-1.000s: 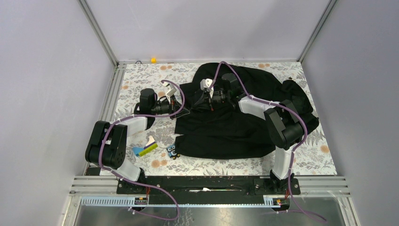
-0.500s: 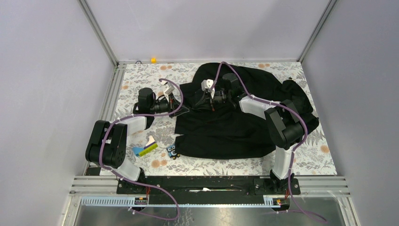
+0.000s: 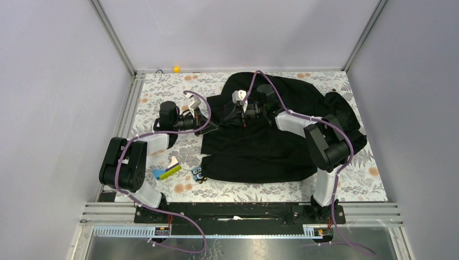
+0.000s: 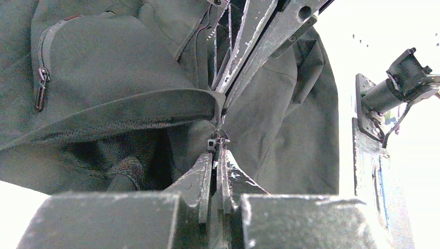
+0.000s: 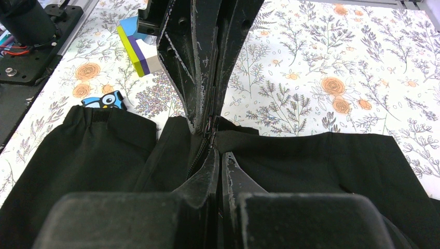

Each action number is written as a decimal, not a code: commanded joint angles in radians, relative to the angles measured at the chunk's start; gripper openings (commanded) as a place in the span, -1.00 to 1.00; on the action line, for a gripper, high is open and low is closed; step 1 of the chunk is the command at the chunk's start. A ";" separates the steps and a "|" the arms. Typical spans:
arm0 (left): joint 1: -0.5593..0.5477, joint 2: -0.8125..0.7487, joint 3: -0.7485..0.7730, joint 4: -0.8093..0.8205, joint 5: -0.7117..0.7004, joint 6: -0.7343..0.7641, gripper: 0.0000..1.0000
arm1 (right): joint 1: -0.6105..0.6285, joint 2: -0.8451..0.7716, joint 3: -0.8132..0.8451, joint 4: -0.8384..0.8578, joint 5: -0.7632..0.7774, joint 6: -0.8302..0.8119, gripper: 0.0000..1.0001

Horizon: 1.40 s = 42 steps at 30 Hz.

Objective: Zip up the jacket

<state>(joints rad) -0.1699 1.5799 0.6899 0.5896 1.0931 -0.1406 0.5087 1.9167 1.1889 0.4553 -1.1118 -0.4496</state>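
1. The table (image 3: 162,86) is covered with a white cloth printed with grey sprigs and orange roses
2. A plain pale lilac back wall (image 3: 238,32) stands behind it, with a left wall (image 3: 54,81) and a right wall (image 3: 417,81) of the same colour closing the sides
3. Two slanted aluminium posts (image 3: 112,37) run up the back corners, where the walls meet
4. A grooved aluminium rail (image 3: 127,105) lines the table's left edge, and a similar near rail (image 3: 108,214) crosses the front
5. A shiny metal sheet (image 3: 243,246) lies below the near rail
6. A small yellow marker (image 3: 176,69) sits at the back edge
7. The light is even and soft, with only faint shadows
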 commanded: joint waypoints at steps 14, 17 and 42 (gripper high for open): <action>0.001 -0.012 0.018 0.055 0.038 0.007 -1.00 | 0.007 -0.003 0.035 -0.048 -0.006 -0.055 -1.00; -0.003 -0.008 0.019 0.051 0.038 0.007 -1.00 | 0.011 -0.006 0.023 -0.004 -0.009 -0.022 -1.00; -0.011 -0.006 0.026 0.039 0.043 0.013 -1.00 | 0.021 -0.002 0.032 -0.023 0.009 -0.035 -1.00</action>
<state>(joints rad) -0.1761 1.5799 0.6899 0.5919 1.0966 -0.1398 0.5148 1.9167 1.1919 0.4011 -1.0897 -0.4740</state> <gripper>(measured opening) 0.036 0.021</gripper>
